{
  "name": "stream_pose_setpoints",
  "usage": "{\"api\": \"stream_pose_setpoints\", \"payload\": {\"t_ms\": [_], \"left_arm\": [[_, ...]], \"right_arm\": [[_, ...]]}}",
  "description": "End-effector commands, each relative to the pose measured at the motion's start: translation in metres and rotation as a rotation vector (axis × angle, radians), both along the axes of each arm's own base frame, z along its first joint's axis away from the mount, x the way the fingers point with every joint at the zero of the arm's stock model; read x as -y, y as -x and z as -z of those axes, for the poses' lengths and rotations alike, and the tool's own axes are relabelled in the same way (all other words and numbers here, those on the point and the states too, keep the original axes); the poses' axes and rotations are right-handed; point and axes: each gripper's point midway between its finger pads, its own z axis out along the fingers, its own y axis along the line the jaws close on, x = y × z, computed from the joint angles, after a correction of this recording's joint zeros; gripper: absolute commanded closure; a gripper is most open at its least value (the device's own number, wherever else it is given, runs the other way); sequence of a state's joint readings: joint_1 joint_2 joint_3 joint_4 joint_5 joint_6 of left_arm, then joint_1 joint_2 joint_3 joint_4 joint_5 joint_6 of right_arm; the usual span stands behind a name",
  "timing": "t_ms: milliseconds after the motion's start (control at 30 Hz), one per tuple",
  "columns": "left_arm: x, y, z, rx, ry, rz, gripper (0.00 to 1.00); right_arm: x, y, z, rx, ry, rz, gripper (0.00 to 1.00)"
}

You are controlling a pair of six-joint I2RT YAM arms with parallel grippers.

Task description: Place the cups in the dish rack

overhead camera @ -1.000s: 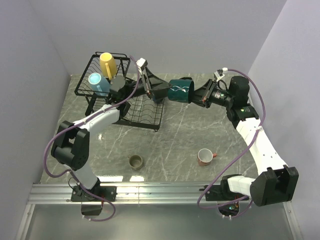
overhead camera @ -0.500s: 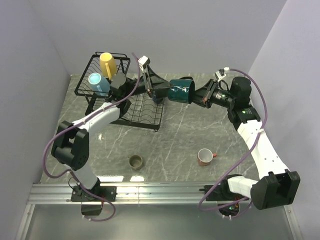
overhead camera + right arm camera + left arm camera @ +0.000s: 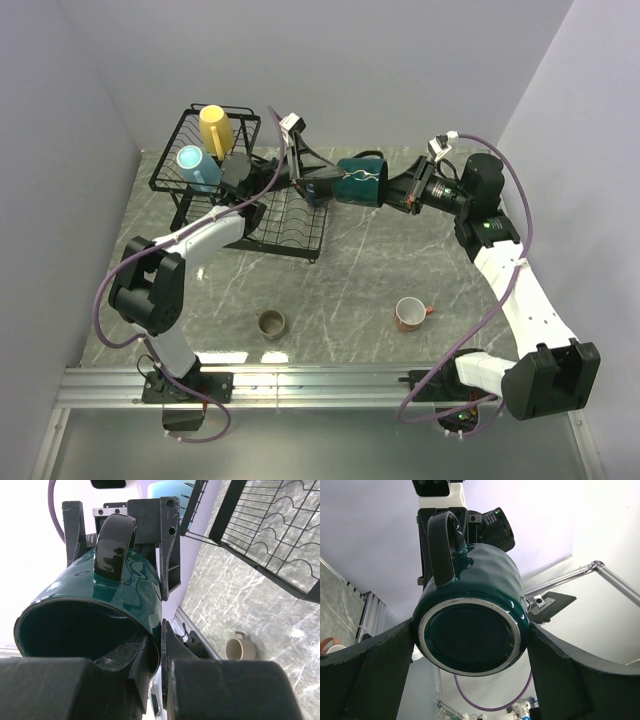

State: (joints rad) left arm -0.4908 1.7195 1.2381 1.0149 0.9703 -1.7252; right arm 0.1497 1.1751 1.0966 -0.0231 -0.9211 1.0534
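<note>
The large dark teal mug [image 3: 360,182] hangs on its side in the air, to the right of the black wire dish rack [image 3: 290,222]. My right gripper [image 3: 396,192] is shut on its rim [image 3: 150,630], one finger inside and one outside. My left gripper [image 3: 322,186] is open, its fingers [image 3: 385,655] close on either side of the mug's base [image 3: 470,635]. A yellow mug [image 3: 213,125] and a light blue mug [image 3: 192,165] sit in the rack's raised basket [image 3: 172,150]. The olive-brown mug [image 3: 271,323] and the salmon-red mug [image 3: 409,314] stand on the table. I can partly make out the navy mug at the right end of the rack, under my left gripper's fingers.
The marble table [image 3: 380,260] is walled at the back and on both sides. The rack's slotted tray [image 3: 270,535] lies under and left of the held mug. A metal rail [image 3: 320,378] runs along the near edge by the arm bases.
My left gripper has moved right, closing in around the teal mug's base. My right gripper has held the mug almost still.
</note>
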Motion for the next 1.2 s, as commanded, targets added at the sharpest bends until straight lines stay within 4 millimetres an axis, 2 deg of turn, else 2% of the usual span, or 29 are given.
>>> {"api": "stream_pose_setpoints", "payload": {"t_ms": [0, 67, 167, 233, 300, 367, 400, 433, 533, 600, 833, 1167], "left_arm": [[0.002, 0.026, 0.0, 0.067, -0.014, 0.094, 0.21], [0.003, 0.03, -0.001, 0.072, -0.011, 0.107, 0.29], [0.003, 0.034, -0.003, 0.084, 0.002, 0.117, 0.47], [0.004, 0.034, -0.003, 0.089, 0.002, 0.117, 0.65], [0.006, 0.031, 0.0, 0.069, -0.015, 0.106, 0.75], [0.008, 0.027, 0.003, 0.066, -0.037, 0.089, 0.89], [0.009, 0.025, 0.005, 0.061, -0.048, 0.082, 1.0], [0.009, 0.025, 0.003, 0.082, -0.05, 0.067, 1.0], [0.008, 0.024, 0.004, 0.085, -0.057, 0.054, 1.0], [0.008, 0.025, 0.003, 0.086, -0.051, 0.053, 1.0], [0.009, 0.017, 0.006, 0.092, -0.079, 0.021, 1.0], [-0.003, -0.008, 0.017, 0.079, -0.144, -0.072, 1.0]], "right_arm": [[-0.001, 0.016, -0.052, 0.195, -0.074, -0.015, 1.0], [-0.001, 0.015, -0.049, 0.191, -0.071, -0.009, 1.0], [-0.001, 0.015, -0.045, 0.185, -0.063, -0.006, 1.0], [0.001, 0.013, -0.042, 0.18, -0.05, 0.003, 1.0], [0.002, 0.01, -0.036, 0.165, -0.022, 0.024, 0.99], [0.003, 0.009, -0.033, 0.159, -0.007, 0.031, 0.85], [0.003, 0.008, -0.029, 0.147, 0.004, 0.037, 0.8], [0.004, 0.008, -0.027, 0.144, 0.007, 0.038, 0.7], [0.003, 0.007, -0.024, 0.138, 0.012, 0.041, 0.5], [0.004, 0.006, -0.018, 0.118, 0.024, 0.046, 0.43], [0.008, 0.004, -0.007, 0.098, 0.072, 0.057, 0.41], [0.024, 0.002, 0.027, 0.03, 0.137, 0.113, 0.41]]}}
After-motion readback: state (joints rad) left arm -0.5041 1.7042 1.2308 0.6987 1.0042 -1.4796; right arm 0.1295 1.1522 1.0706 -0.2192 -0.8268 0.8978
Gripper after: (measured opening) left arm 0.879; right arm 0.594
